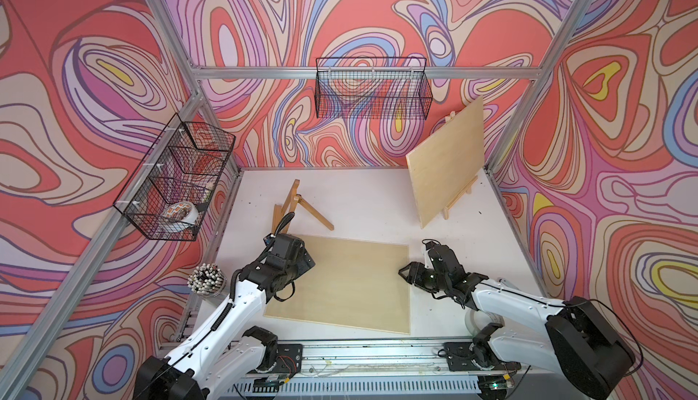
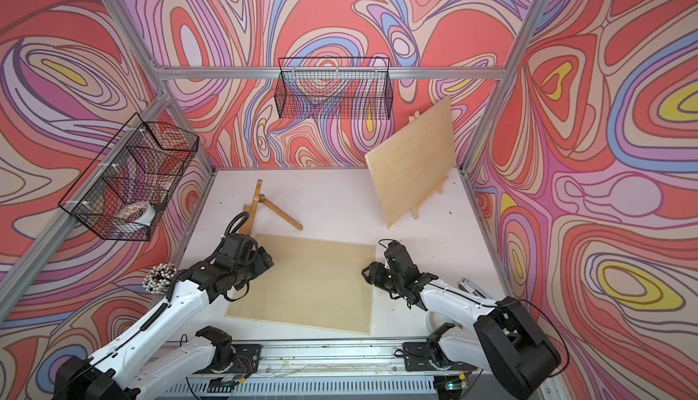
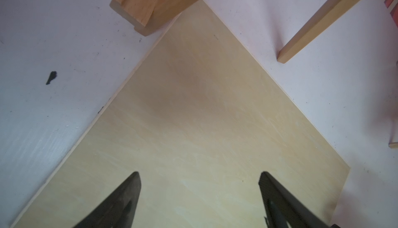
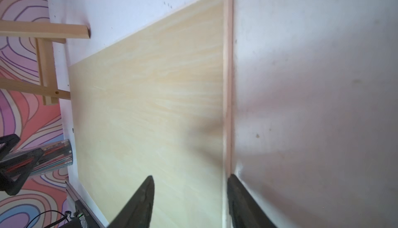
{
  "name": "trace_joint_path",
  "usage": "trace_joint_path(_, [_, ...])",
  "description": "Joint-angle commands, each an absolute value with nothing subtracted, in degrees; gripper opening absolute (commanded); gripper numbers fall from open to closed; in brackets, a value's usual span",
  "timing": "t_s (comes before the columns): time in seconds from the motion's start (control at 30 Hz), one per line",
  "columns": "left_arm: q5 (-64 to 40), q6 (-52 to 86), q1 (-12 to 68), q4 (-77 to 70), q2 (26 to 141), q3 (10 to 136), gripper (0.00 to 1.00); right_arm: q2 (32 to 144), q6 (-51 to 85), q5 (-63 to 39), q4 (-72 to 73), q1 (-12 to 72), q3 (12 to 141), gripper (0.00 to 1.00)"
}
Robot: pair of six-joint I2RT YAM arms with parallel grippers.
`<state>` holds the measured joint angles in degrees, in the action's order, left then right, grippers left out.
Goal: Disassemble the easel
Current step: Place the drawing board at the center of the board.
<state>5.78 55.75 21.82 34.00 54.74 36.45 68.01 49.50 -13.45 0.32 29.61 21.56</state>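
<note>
Flat on the white table [image 1: 377,198], at 5 o'clock from the bare light-wood easel frame [image 1: 291,198], the pale plywood board [image 1: 340,281] needs no support, so the left gripper [image 3: 199,177], wide open over its 10 o'clock corner, and the right gripper [image 4: 189,179], half open at its 3 o'clock edge, hold nothing.

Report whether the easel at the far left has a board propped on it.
No: in a top view that easel stands bare, while a board lies flat on the table in front of it.
</note>
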Motion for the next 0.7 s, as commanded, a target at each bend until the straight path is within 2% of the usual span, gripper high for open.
trace_joint_path(0.0, [4.81,55.47,22.10,34.27,54.08,37.94,0.89,66.31,47.35,-12.28,-0.92,28.83,23.97,0.61])
trace_joint_path(0.07, [3.99,55.02,22.08,34.54,53.30,38.69,0.89,65.84,46.39,-13.17,-1.88,28.84,25.54,0.70])
trace_joint_path(0.17, [2.89,53.96,22.06,35.46,51.70,39.91,0.90,66.45,45.01,-16.41,-2.66,28.82,28.35,0.72])
trace_joint_path(0.3, [0.68,52.17,22.14,36.51,49.48,41.90,0.90,70.26,42.78,-21.87,-3.93,28.83,32.25,0.71])
trace_joint_path(0.53, [-4.01,47.04,22.05,40.27,46.23,46.84,0.90,72.02,40.37,-20.89,-5.92,28.90,34.12,0.67])
trace_joint_path(0.67, [-6.85,41.63,22.02,43.38,44.84,52.80,0.90,72.46,37.64,-20.77,-2.25,34.58,38.86,0.69])
